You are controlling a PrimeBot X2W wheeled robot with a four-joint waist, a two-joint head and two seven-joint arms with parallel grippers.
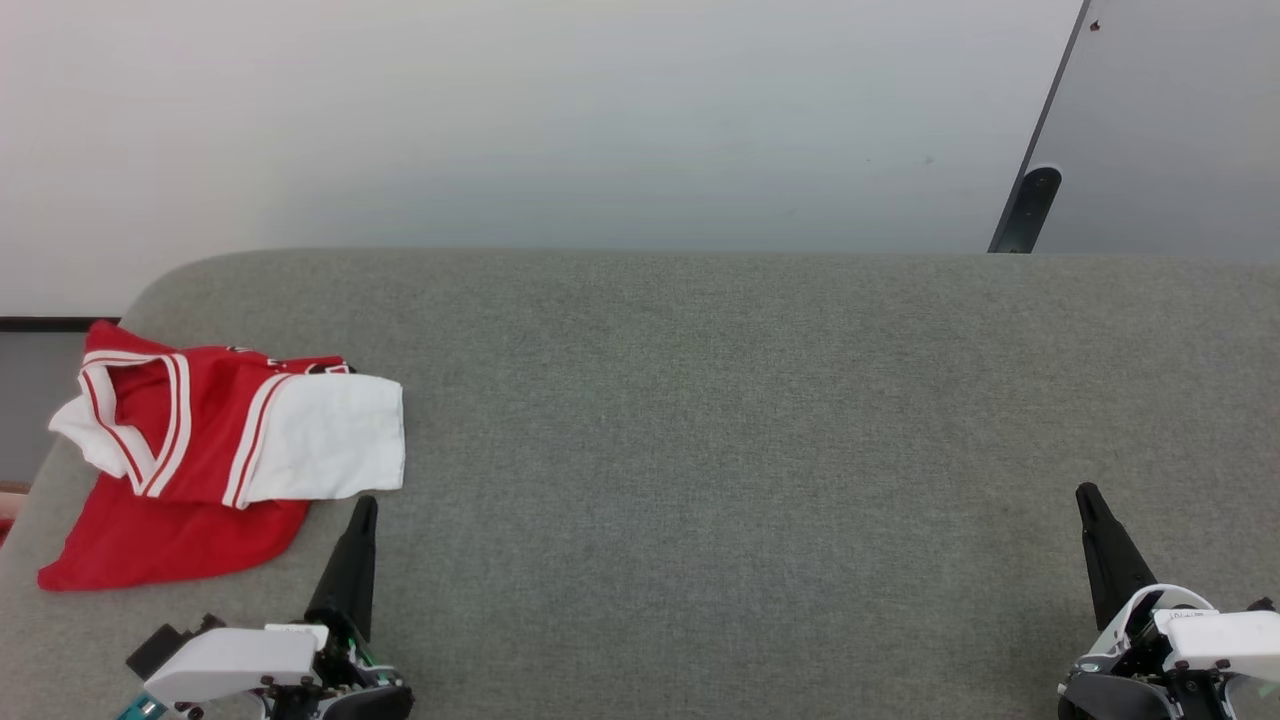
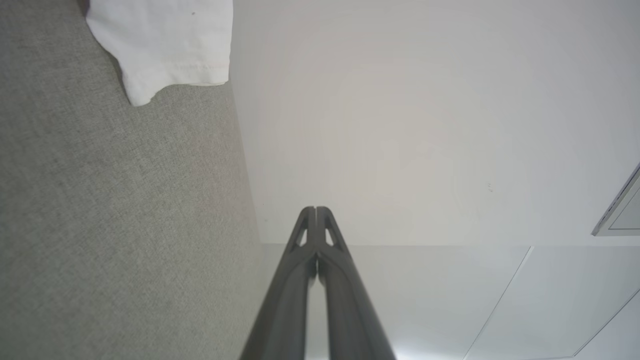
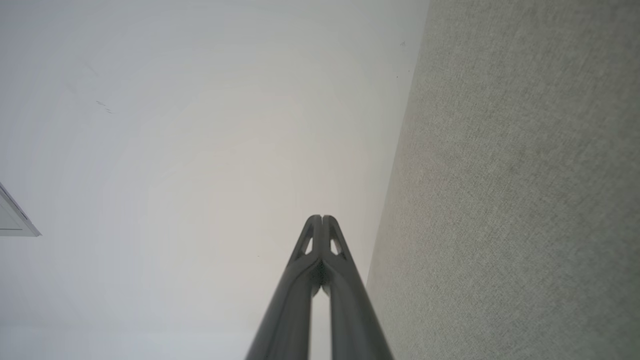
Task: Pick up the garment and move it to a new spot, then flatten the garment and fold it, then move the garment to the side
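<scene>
Both tools rest low and close to us, each with its two dark fingers pressed together and nothing between them. Our left tool (image 1: 366,508) and our right tool (image 1: 1090,500) stand well apart and point forward over the grey fabric bench (image 1: 720,430).

Just ahead of the left tool and off to its left lies the garment (image 1: 190,450), a loosely folded red jersey with striped white-and-red trim. It sits near the bench's left edge. Its white sleeve (image 1: 330,435) is the part nearest the left tool's tip, and the left wrist view shows the sleeve apart from the fingers.

We see bare bench ahead of the right tool. Beyond the bench's far edge is a pale plain surface (image 1: 600,120), and a grey panel (image 1: 1170,120) lies far ahead of the right tool.
</scene>
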